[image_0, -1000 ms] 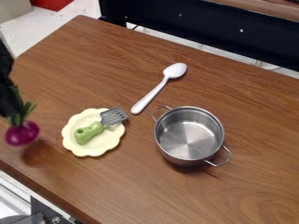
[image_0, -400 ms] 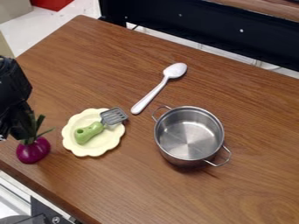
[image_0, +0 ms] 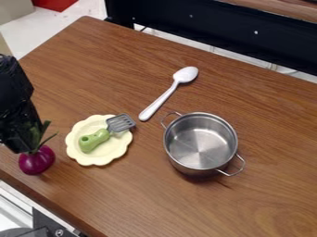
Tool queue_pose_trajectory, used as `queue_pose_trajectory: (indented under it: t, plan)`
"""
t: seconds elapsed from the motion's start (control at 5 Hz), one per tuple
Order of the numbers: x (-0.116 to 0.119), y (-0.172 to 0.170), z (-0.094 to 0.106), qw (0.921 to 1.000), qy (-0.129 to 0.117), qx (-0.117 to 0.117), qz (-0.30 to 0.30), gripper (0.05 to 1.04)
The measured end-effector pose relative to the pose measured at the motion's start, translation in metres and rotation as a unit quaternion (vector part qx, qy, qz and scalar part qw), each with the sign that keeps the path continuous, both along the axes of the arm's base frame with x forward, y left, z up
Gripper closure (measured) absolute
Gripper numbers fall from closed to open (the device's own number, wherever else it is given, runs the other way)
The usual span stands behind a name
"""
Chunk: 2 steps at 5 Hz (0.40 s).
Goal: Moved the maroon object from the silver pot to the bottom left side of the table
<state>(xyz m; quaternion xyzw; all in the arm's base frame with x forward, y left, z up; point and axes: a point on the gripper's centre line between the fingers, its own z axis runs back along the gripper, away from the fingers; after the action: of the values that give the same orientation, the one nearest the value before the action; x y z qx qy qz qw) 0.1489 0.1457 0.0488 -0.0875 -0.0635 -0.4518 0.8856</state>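
Note:
The black gripper (image_0: 26,141) hangs over the left side of the wooden table (image_0: 260,203), around the green stalks of the maroon onion-like object (image_0: 37,160). That object's round body is below the gripper, close to the table's lower-left edge, left of the plate. Whether the fingers hold the stalks is hidden by the gripper's dark body. The silver pot (image_0: 199,142) stands right of centre with nothing inside.
A cream scalloped plate (image_0: 98,158) holds a spatula with a green handle (image_0: 94,140) and grey head, just right of the maroon object. A white spoon (image_0: 162,98) lies above, between plate and pot. The table's front edge runs along the lower left.
The gripper and the maroon object have moved right and down in the view, the object now appearing at the table surface. Between the last two frames they shifted only slightly.

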Motion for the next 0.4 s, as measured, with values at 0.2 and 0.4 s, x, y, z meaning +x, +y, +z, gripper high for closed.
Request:
queue_pose_trajectory:
  t: [0.2, 0.4]
  plan:
    - [0.007, 0.0, 0.015, 0.9998, -0.012, 0.004, 0.015, 0.112]
    - [0.016, -0.007, 0.038, 0.9979, -0.022, 0.002, 0.061, 0.085]
